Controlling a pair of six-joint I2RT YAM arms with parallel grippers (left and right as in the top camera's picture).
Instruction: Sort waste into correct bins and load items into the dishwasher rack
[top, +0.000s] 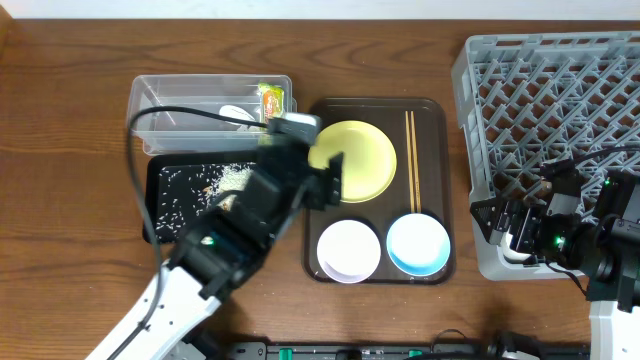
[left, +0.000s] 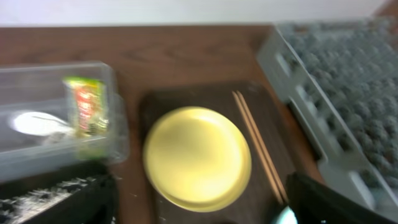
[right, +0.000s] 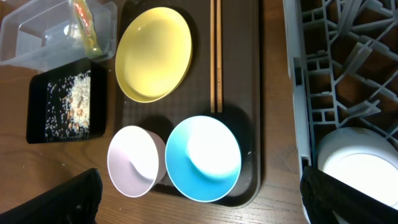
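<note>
Left gripper hangs spread and empty high above the yellow plate's edge, not lined up to grasp it.

We record: a round pale-yellow plate; a round light-blue bowl; a smaller round white bowl; thin tan wooden chopsticks; a dark-brown rectangular serving tray; a shallow black rectangular tray speckled with white-tan rice-like crumbs; a green-and-yellow snack wrapper printed red; a grey plastic crate, lattice-patterned.
</note>
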